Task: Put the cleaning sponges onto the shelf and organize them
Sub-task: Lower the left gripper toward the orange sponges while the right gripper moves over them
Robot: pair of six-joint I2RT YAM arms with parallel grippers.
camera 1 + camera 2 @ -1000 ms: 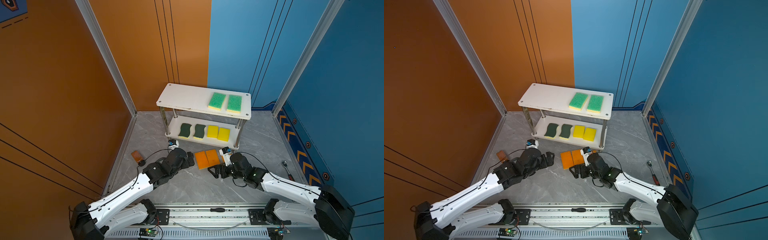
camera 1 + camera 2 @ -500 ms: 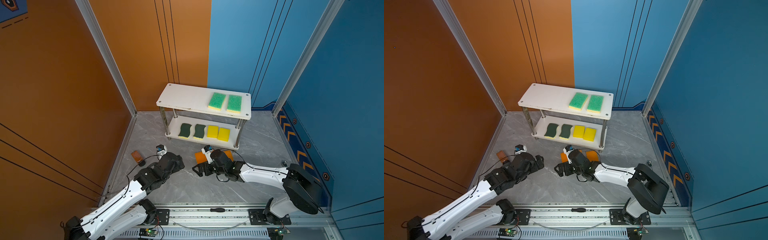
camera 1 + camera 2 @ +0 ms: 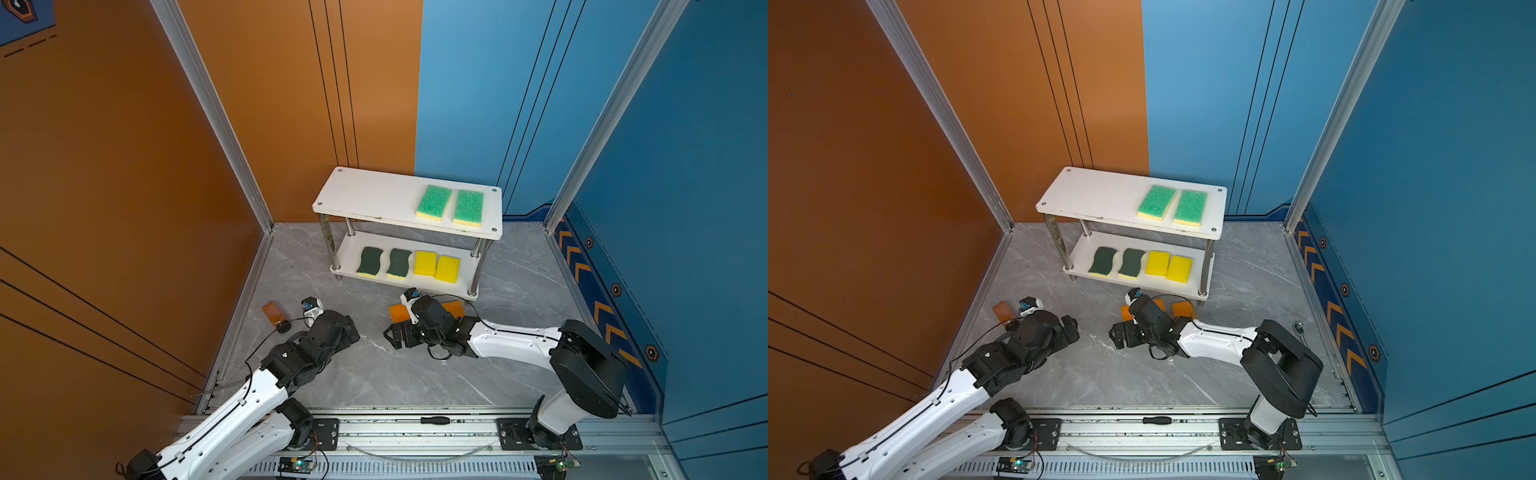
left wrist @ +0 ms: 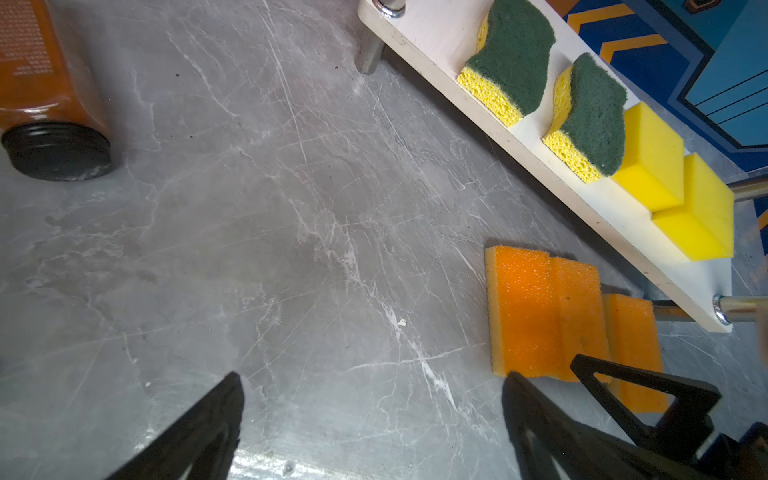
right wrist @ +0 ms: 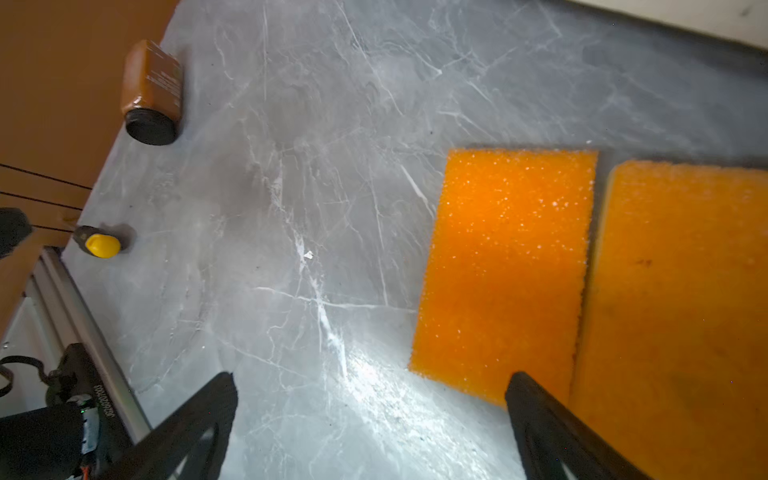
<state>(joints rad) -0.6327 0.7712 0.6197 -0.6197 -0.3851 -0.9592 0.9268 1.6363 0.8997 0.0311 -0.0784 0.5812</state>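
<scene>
Fingers of the left gripper (image 4: 372,376) are spread wide above the grey marbled floor (image 4: 291,249). They hold nothing and touch nothing. Those of the right gripper (image 5: 371,376) are just as wide and empty. In its wrist view one black fingertip (image 5: 528,399) overlaps the near edge of an orange-topped, yellow-based foam sponge (image 5: 507,266), but whether it touches cannot be told. In both top views the two grippers hang low over the floor in front of the shelf, apart from each other.

At the back of the floor stands the white two-tier shelf (image 3: 370,195) with shiny metal corner posts. Its upper board carries two light-green-topped, yellow-based foam sponges (image 3: 434,202), lying side by side toward the right end. Its lower board holds a row of four. Two dark-green wavy-edged sponges (image 3: 371,261) are on the left and two plain yellow foam blocks (image 3: 425,263) on the right, the yellow pair touching.

The left wrist view shows three orange-topped sponges lying flat on the floor, side by side, just in front of the lower board. In the top views the right arm hides their middle.

A brown bottle with a black cap (image 3: 272,312) lies on its side near the orange wall, well apart from the sponges.
</scene>
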